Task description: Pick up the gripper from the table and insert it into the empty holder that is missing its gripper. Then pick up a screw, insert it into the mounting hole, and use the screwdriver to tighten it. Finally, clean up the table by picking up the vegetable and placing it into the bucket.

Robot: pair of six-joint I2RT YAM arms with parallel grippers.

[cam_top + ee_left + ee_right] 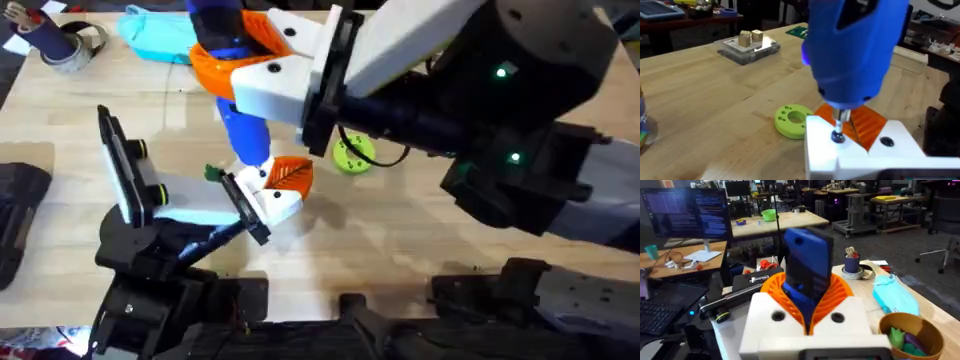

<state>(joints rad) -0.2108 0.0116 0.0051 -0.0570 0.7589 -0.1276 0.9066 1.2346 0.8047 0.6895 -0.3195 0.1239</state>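
The screwdriver (pixel 852 47) handle is bright blue, the gripper (pixel 278 190) is white with an orange ribbed finger, the disc (pixel 791 120) is green, the cloth (pixel 160 35) is teal, and the table (pixel 400 220) is light wood-grain.

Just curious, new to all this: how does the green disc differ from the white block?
The green disc is round and all green; the white block is boxy, joined to a ribbed orange finger. The disc lies alone on the table; the block has the screwdriver standing on a screw in it. Both have holes.
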